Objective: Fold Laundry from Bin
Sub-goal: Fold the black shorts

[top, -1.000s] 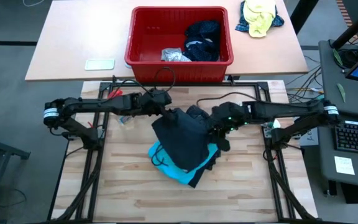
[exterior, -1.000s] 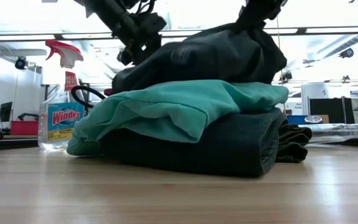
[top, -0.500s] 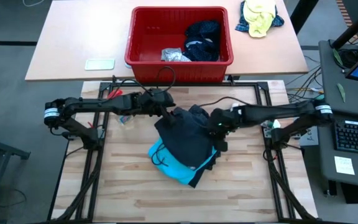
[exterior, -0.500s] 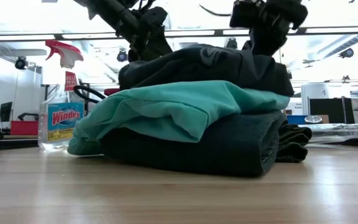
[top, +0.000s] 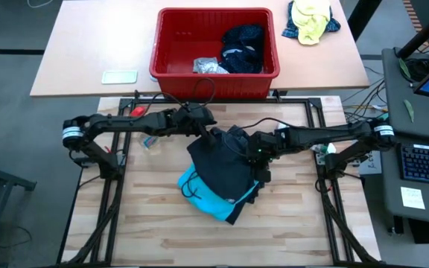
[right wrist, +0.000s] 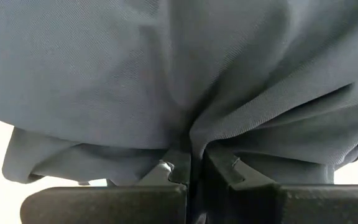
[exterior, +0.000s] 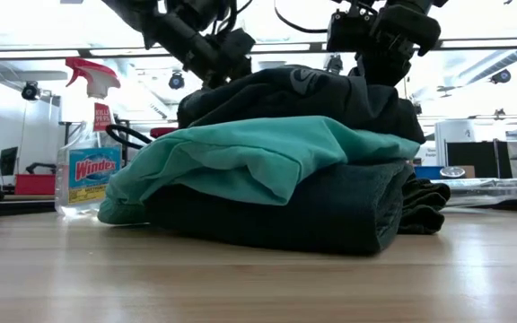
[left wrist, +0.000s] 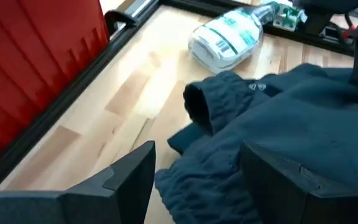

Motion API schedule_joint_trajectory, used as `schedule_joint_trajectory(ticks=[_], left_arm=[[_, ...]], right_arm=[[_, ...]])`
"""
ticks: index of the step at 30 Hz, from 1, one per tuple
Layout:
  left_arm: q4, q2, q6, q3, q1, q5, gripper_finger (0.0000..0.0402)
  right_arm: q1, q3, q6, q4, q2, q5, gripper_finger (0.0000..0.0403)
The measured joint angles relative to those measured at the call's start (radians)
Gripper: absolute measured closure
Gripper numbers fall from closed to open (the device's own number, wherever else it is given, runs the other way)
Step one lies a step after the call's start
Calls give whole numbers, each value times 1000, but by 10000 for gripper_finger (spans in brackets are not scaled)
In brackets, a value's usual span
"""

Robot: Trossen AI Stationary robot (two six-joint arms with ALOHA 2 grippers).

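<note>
Under dark garment [top: 226,160], turquoise shirt [top: 203,195] half-hidden

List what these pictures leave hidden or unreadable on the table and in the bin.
- High view: most of the turquoise garment is covered by the dark garment on top.
- High view: the bin's laundry is a tangle; the number of pieces cannot be told.
- Right wrist view: the dark garment fills the picture, hiding the table beyond the right gripper.
- Low view: the stack hides the bin.

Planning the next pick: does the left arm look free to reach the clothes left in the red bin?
Probably yes: the left gripper is open, holds nothing, and the bin lies just beyond, open-topped.
</note>
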Motion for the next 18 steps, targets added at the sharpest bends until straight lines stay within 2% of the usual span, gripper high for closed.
schedule_joint_trajectory(ticks=[4,10,12,15,18], left_arm=[[5,23,10,16,4,17,184],[13,87,5,37,4,212,185],[23,112,0,49,3,223,190],[29,144,12,71,3,220,217],[19,156,39,90,3,190,282]], right_arm=[[0,0,4,1,0,0,390],[2,0,4,6,0,0,390],[2,0,4,5,0,0,390],[2,0,7,6,0,0,390],[2,0,7,8,0,0,390]])
